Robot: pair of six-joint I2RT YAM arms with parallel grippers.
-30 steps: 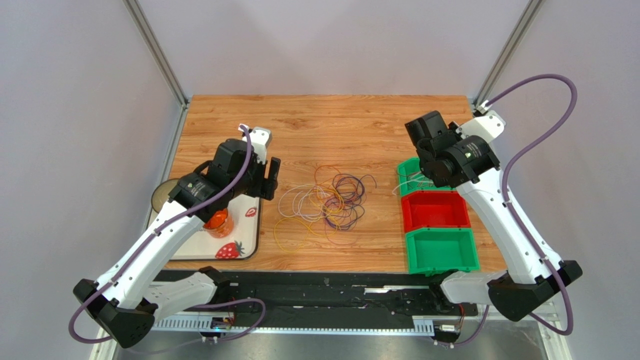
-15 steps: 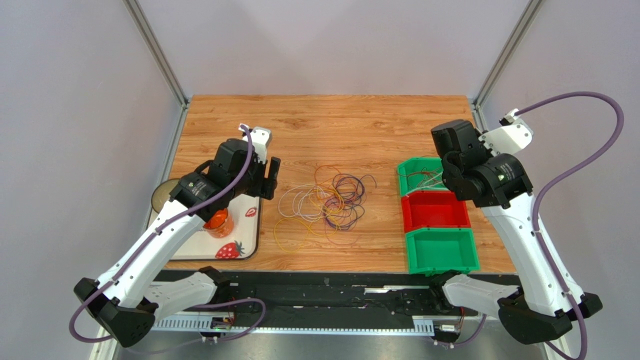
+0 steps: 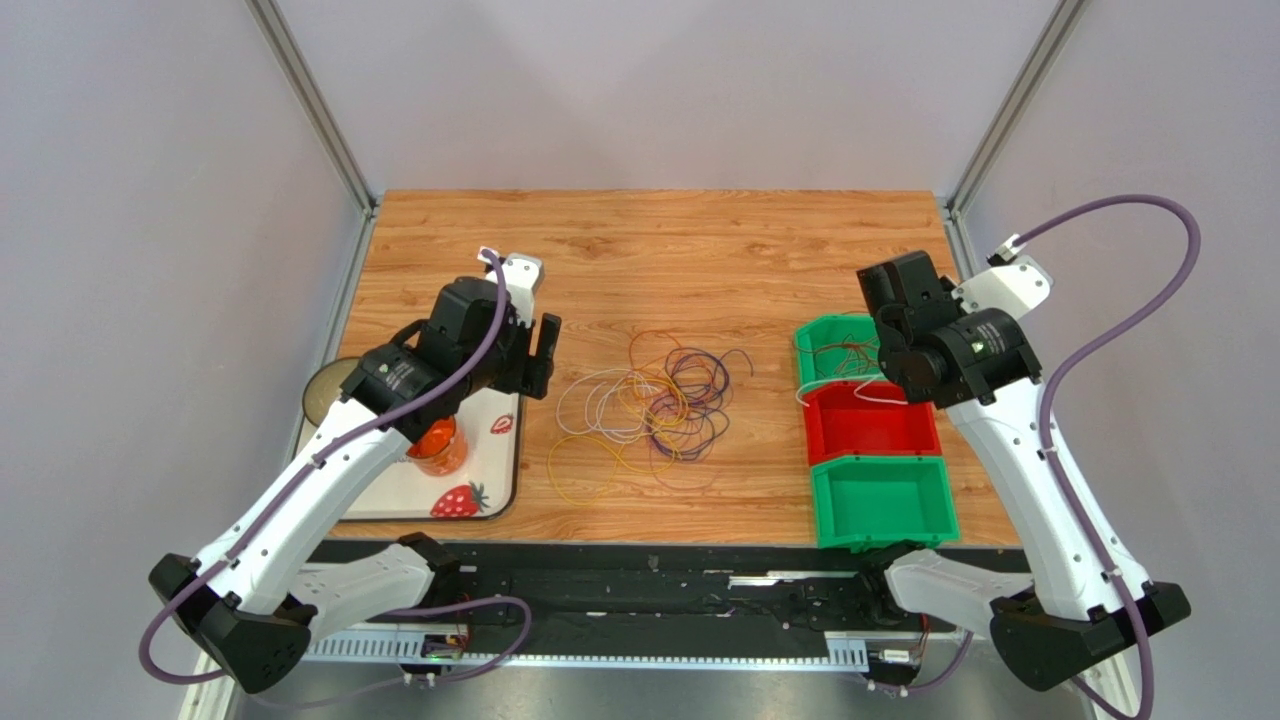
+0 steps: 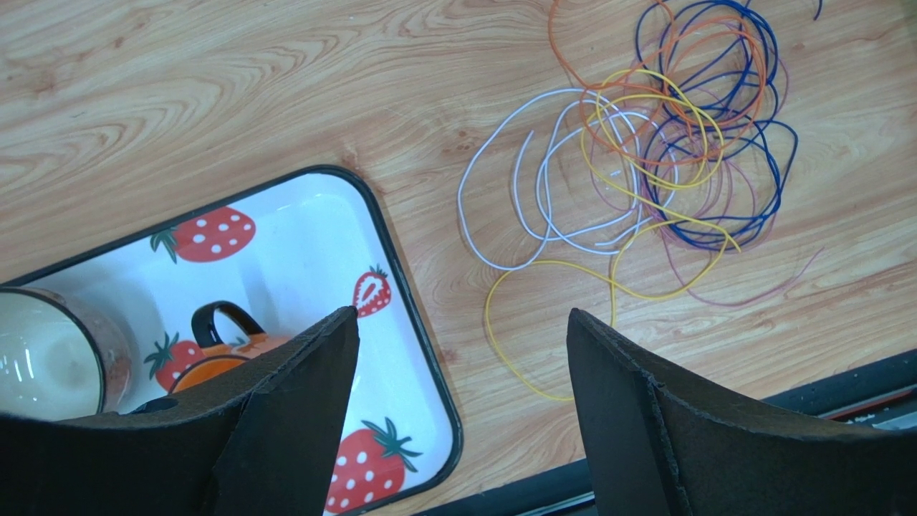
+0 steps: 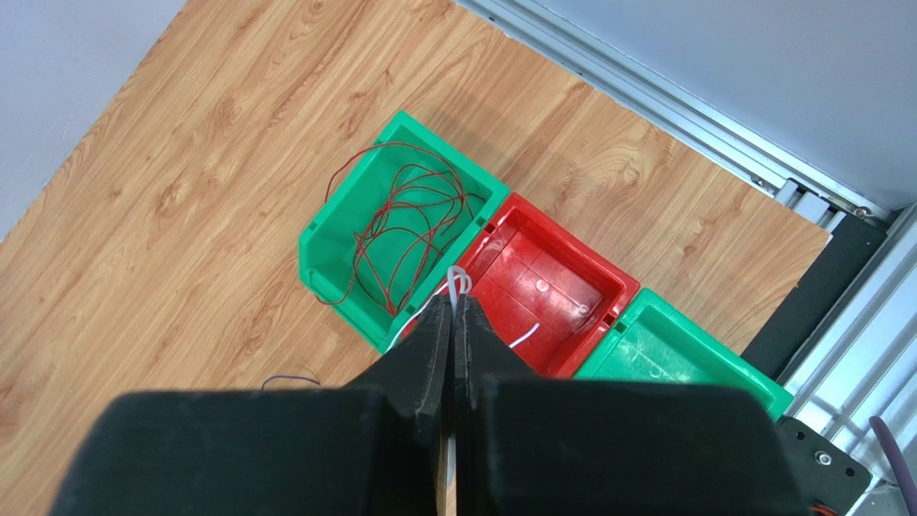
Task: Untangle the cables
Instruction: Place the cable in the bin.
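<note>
The cables (image 3: 654,402) lie tangled on the wooden table as thin loops in purple, blue, orange, yellow and white; they also show in the left wrist view (image 4: 635,151). My left gripper (image 4: 463,316) is open and empty. It hovers at the tray's right edge, left of the tangle (image 3: 547,354). My right gripper (image 5: 453,306) is shut on a thin white cable (image 5: 460,282). It holds the cable over the border between the far green bin (image 5: 323,253) and the red bin (image 5: 603,274). A red cable (image 5: 404,220) lies coiled in the far green bin.
Three bins stand in a row at the right: far green (image 3: 813,333), red (image 3: 872,428), near green (image 3: 884,503). A strawberry-print tray (image 3: 504,458) at the left holds an orange mug (image 4: 215,349) and a cup (image 4: 43,355).
My right arm swung right and nearer from over the far green bin, then came back slightly, and now sits above the edge of the red bin. The left arm has not moved.
</note>
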